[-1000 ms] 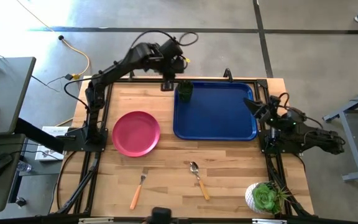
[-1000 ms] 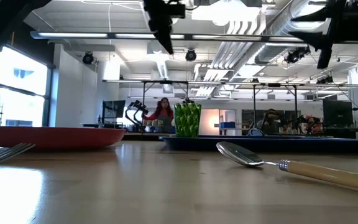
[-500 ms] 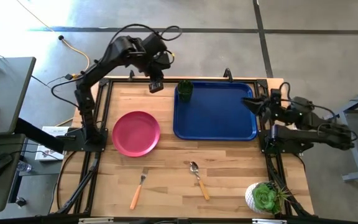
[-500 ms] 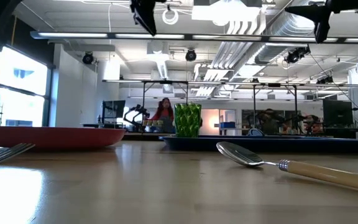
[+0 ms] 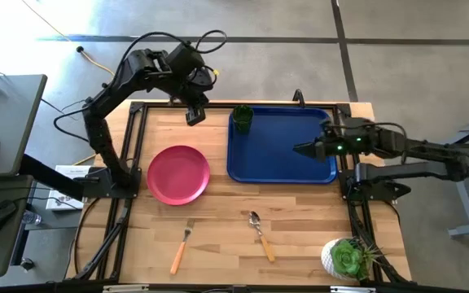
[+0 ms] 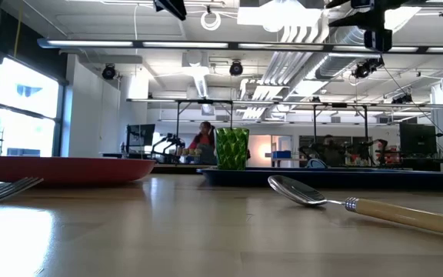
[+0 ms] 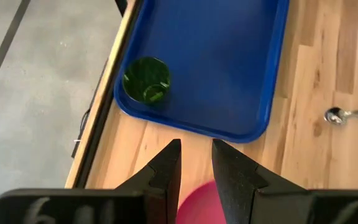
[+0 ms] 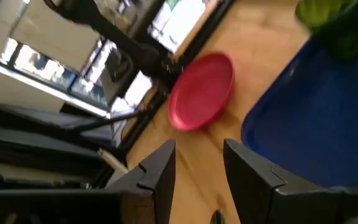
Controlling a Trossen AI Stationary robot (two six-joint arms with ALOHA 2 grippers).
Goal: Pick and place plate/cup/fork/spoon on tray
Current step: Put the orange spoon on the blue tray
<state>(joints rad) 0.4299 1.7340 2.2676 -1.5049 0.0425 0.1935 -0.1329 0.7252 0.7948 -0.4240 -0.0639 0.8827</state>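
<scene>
The green cup [image 5: 242, 119] stands upright in the blue tray's [image 5: 275, 159] far left corner. The pink plate [image 5: 178, 174] lies on the table left of the tray. The fork [image 5: 181, 248] and the spoon [image 5: 260, 235] lie near the front edge. My left gripper [image 5: 192, 114] hangs open and empty, high over the table's far edge, left of the cup [image 7: 146, 79]. My right gripper [image 5: 300, 149] is open and empty, above the tray's right half, pointing toward the plate [image 8: 202, 91].
A green succulent in a white pot [image 5: 347, 259] stands at the table's near right corner. Bare wood lies between the plate, the cutlery and the tray. In the low view a person [image 6: 204, 138] shows far off in the room behind.
My left gripper has risen from above the cup and gone toward the table's left edge; the cup stays upright in the tray. My right gripper has reached from the table's right edge toward the left, out over the tray.
</scene>
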